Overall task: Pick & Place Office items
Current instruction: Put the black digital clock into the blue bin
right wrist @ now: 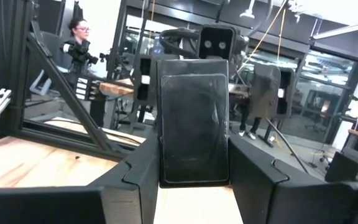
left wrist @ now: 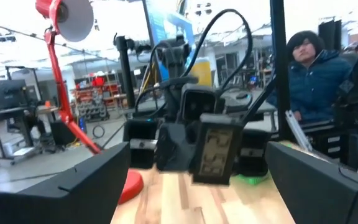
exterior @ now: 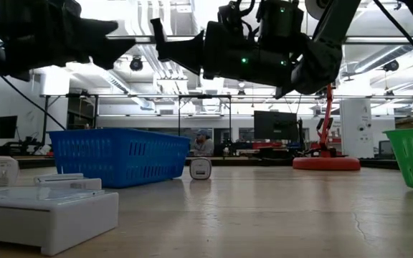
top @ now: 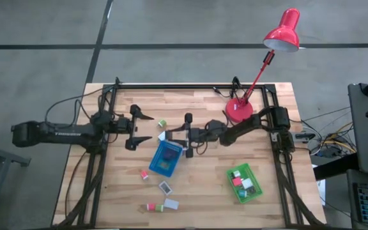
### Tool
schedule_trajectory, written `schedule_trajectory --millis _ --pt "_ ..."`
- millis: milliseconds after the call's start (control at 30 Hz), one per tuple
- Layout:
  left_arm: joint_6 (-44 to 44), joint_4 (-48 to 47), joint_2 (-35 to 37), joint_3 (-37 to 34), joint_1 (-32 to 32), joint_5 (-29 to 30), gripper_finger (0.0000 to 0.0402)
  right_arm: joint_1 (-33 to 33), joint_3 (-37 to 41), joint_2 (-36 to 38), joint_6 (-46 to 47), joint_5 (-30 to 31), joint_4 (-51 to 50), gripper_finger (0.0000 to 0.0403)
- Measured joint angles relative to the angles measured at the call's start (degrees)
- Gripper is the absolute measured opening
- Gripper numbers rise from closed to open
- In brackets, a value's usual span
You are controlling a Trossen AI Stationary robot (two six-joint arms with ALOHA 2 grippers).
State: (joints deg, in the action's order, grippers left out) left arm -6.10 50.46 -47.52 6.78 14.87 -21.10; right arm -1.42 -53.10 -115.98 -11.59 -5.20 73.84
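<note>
I see the right gripper [top: 185, 135] up off the table near centre, fingers clamped on a dark flat rectangular block [right wrist: 193, 121]; in the right wrist view the block stands upright between the two fingers, and in the left wrist view its other face shows a small display. The blue tray [top: 165, 158] sits just at 7 o'clock of that gripper. My left gripper [top: 147, 128] hangs at 9 o'clock of the right one, facing it, fingers spread wide apart with nothing between them.

Other office items: a small green piece [top: 161, 122] on the wood between the two grippers, toward 12 o'clock. A few pieces lie inside the blue tray. The green tray [top: 244, 183] at 4 o'clock of centre holds white, red and green blocks. Loose on the table at 6 to 7 o'clock of the blue tray: a red-and-white piece [top: 145, 174], a grey box [top: 165, 187], a white box [top: 170, 204] and a small red-green piece [top: 151, 206].

Red desk lamp [top: 239, 109] stands at the table's 1 o'clock. A person in a dark jacket [left wrist: 316, 81] sits beyond the table.
</note>
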Motion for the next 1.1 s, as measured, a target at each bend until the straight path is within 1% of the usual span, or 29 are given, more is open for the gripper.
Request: schedule_trajectory --millis 467,900,1100 --pt "-0.90 2.12 -11.56 5.93 -4.27 -0.01 0.0378 0.01 0.00 0.00 0.70 0.01 -0.09 0.0143" --pt "-2.02 3.61 -20.00 11.13 -8.01 -0.02 0.0378 0.01 0.00 -0.02 0.97 0.03 -0.77 0.0143" --pt "-2.09 5.72 -23.93 12.60 -8.41 0.00 0.0378 0.01 0.00 -0.02 1.13 0.04 -1.07 0.0143"
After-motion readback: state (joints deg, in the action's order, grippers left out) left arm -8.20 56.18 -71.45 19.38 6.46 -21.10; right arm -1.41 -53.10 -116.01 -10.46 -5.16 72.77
